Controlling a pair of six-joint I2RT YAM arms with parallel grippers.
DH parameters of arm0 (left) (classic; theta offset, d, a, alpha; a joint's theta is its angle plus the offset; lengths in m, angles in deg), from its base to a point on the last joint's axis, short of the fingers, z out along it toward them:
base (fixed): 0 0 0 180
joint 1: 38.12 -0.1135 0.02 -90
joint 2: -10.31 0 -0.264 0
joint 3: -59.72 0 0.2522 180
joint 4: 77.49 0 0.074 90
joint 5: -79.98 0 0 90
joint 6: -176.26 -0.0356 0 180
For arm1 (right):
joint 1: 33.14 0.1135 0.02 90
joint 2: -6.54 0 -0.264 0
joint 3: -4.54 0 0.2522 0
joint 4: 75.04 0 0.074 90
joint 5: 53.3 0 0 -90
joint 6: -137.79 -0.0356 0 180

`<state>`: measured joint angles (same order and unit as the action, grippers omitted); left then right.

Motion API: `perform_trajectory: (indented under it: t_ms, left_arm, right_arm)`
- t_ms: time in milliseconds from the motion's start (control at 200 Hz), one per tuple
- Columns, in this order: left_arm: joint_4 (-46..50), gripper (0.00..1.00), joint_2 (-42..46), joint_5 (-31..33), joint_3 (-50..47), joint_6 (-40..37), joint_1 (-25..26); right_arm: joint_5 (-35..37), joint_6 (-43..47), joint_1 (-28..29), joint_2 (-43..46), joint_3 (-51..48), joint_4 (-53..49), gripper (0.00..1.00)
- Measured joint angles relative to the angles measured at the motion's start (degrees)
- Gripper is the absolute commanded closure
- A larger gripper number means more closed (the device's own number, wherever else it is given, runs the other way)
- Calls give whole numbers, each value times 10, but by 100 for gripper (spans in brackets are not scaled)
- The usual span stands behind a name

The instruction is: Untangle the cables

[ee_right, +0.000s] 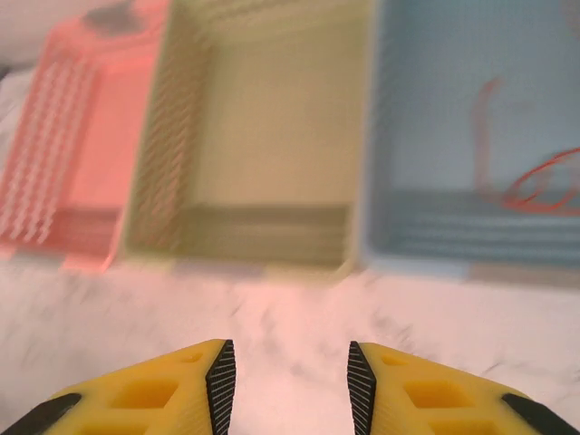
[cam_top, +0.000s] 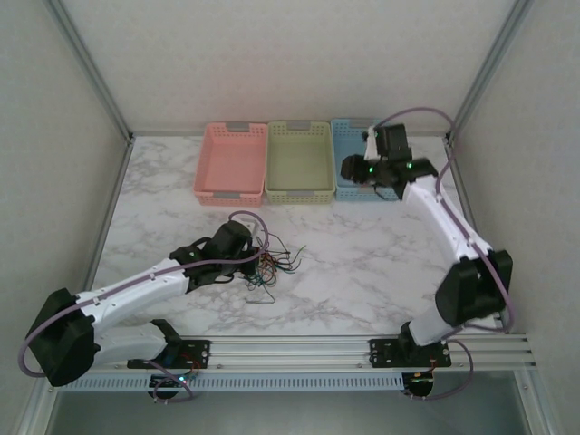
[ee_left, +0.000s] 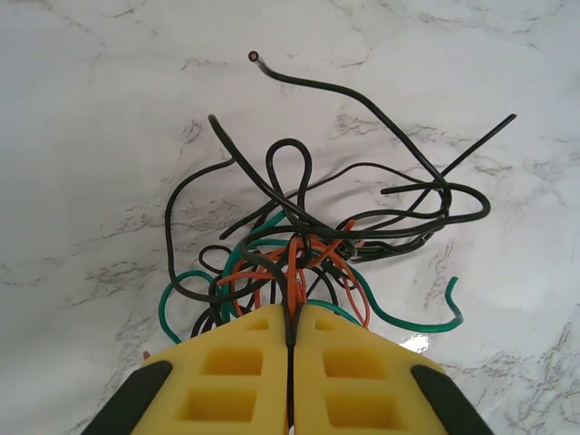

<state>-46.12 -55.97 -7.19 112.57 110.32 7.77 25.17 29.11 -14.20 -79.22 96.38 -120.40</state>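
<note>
Cables — black, green, orange — are pinched in a clump on the marble table by the clenched left gripper; the right gripper is seen parted, empty, before three baskets.

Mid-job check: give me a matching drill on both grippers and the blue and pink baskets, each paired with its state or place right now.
Things:
1 left gripper
2 right gripper
3 blue basket
4 pink basket

States or places:
a a red cable lies inside
b open, empty
c shut on the tangled cables
d leftmost of the three

Pairs: 1-c, 2-b, 3-a, 4-d.
</note>
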Motion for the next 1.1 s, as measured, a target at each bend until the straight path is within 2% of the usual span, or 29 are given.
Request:
perform_trajectory:
  t_ms: [145,280,400,536,781,1101]
  left_arm:
    - [0,93,2,0,-3,0,0]
    - [-4,92,7,-5,-14,2,0]
    - [-16,92,24,-16,-37,4,0]
    - [-17,90,49,-17,-51,7,-2]
    - [-15,85,71,-26,-55,19,-4]
    - [-9,84,83,-26,-55,26,-8]
  right_arm:
    - [-50,-2,52,86,-148,61,62]
    - [-82,-3,114,101,-233,95,66]
    - [-110,-12,165,98,-277,122,64]
    - [-127,-19,195,70,-274,156,59]
    - [-139,-32,219,-35,-214,192,54]
    - [-149,-32,248,-127,-159,216,56]
